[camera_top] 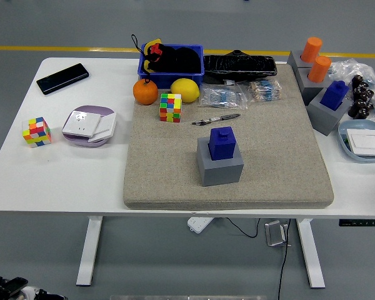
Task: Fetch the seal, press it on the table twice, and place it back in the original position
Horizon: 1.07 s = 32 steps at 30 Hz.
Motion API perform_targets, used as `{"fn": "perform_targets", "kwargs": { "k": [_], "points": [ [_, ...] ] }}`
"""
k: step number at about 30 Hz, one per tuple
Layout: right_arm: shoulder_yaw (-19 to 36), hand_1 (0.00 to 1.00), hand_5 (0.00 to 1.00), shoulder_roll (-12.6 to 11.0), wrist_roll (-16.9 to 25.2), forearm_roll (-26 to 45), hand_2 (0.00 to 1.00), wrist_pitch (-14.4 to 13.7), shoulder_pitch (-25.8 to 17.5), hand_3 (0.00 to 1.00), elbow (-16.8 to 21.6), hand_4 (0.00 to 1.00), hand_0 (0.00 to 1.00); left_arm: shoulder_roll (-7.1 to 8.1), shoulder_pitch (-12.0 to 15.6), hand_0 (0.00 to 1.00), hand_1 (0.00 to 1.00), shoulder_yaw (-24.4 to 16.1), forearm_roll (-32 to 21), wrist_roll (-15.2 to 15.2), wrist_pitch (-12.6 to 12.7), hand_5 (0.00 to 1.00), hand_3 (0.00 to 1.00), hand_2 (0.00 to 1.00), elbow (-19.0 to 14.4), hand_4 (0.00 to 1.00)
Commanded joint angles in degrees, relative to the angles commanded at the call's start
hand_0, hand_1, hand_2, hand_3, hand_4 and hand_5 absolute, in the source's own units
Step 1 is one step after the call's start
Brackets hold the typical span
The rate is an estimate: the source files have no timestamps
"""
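Note:
A blue seal point(222, 143) stands upright in a grey block holder point(219, 164) near the middle of a beige felt mat point(169, 175) on the white table point(56, 175). A second blue seal point(334, 94) sits in another grey holder point(325, 115) at the right edge of the mat. Two orange seals point(315, 59) stand in grey holders at the back right. Only part of the left robot hand is in view, at the bottom left.
At the back of the mat are a blue bin point(172, 62), an orange point(145, 92), a lemon point(185, 90), a colour cube point(170, 107), a pen point(215, 119) and plastic bags point(224, 97). Left of the mat lie a phone point(62, 78), a purple plate point(89, 125) and another cube point(37, 132). A blue dish point(364, 141) sits at the right.

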Motion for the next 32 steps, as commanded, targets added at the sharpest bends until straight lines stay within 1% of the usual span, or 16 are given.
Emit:
{"fn": "perform_targets", "kwargs": {
  "k": [32],
  "points": [
    [0.5,0.8,0.355,0.2,0.0,-0.1,0.785,-0.1,0.0,0.756,0.1,0.893,0.87,-0.06,-0.1,0.716,0.69,0.0,0.1,-0.1,-0.2,0.264,0.747,0.679,0.0,0.673]
  ]
}}
